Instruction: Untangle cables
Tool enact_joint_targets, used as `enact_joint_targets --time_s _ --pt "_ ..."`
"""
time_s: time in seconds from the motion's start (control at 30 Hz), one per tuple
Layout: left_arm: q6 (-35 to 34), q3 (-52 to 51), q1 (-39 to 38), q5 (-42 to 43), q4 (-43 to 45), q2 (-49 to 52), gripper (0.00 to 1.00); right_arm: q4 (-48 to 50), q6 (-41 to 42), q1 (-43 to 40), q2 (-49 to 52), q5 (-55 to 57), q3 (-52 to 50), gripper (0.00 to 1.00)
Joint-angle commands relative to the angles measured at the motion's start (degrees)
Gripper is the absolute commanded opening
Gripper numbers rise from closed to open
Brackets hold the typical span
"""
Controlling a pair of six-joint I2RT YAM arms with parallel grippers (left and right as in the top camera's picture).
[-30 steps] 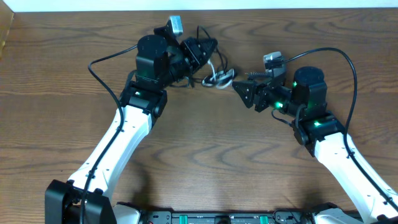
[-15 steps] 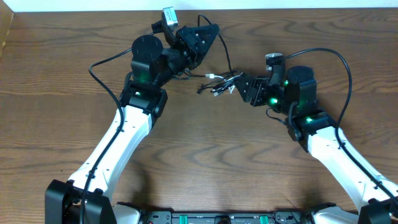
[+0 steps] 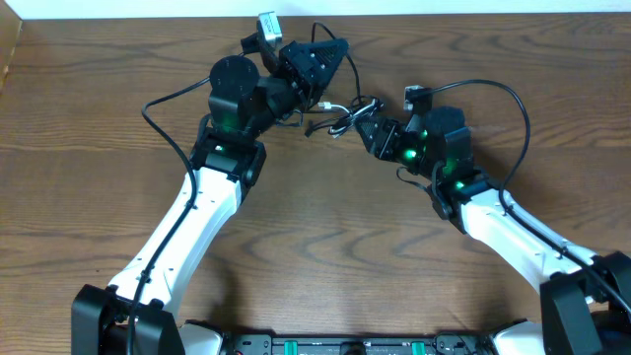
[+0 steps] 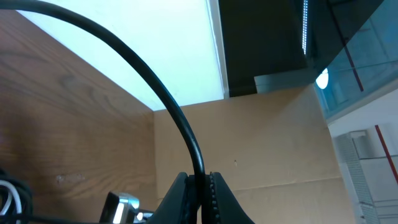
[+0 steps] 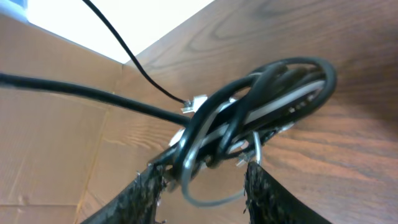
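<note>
We see the cables point(image 3: 345, 113) as a small knot held up above the table point(image 3: 325, 256) near its far edge, between the two arms. From overhead, its long axis runs roughly across the table from one gripper to the other, with the end toward the right arm slightly farther back. From that end the black cord point(image 3: 355, 84) climbs toward the far edge and curls over to the left gripper point(image 3: 340, 47).

The left wrist view shows us what the overhead cannot. The left gripper point(image 4: 200, 180) has its fingers pressed together on the black cord point(image 4: 177, 112), which arcs up and away to the left. Low in that frame we also see the right arm's wrist camera and a bit of white cord point(image 4: 9, 196).

The right gripper point(image 3: 363, 126) points at the knot from the near right. In its wrist view the fingers point(image 5: 152, 186) stand spread, with the bundle point(image 5: 249, 106) starting between their tips. The bundle stretches diagonally away, and its rounded loop end points to the upper right. We cannot tell whether the pads press on it. Only this view separates the strands: a pale one point(image 5: 281, 102) lies inside the black loops, and a silver plug point(image 5: 196, 102) sits on the far side
</note>
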Motion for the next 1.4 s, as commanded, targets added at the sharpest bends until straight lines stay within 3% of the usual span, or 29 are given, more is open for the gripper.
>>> enact_joint_targets --time_s 0.0,0.17,0.3,0.37,0.53,0.8,1.03,1.2,1.37 --pt "-0.11 0.52 -0.28 0.57 0.74 -0.11 0.07 3.19 2.89 0.31 2.21 1.01 0.87 0.42" --pt "-0.35 0.55 -0.31 0.61 0.72 -0.11 0.07 6.14 2.71 0.28 5.44 1.97 0.87 0.33" --pt "-0.26 0.52 -0.28 0.59 0.61 -0.11 0.07 8.50 0.98 0.26 8.33 2.27 0.87 0.01" --pt "1.18 0.52 -0.24 0.26 -0.42 -0.11 0.07 8.52 -1.05 0.09 8.37 2.27 0.87 0.01" --pt "14.43 0.52 -0.15 -7.13 -8.92 -0.11 0.07 3.87 -4.85 -1.70 4.81 0.37 0.98 0.01" --pt "35.45 0.52 0.28 -26.14 -28.22 -0.11 0.07 -24.37 -16.26 -9.16 -4.48 -6.54 7.61 0.01" --pt "46.66 0.52 3.10 -26.27 -39.74 -0.11 0.07 -48.43 -28.35 -13.53 -6.19 -6.54 18.88 0.01" --pt "55.78 0.50 4.74 -26.34 -49.07 0.20 0.07 -57.31 -33.22 -14.45 -6.21 -6.99 24.30 0.01" --pt "61.02 0.26 5.29 -26.29 -52.72 0.72 0.09 -60.46 -34.42 -14.40 -6.21 -6.99 26.03 0.01"
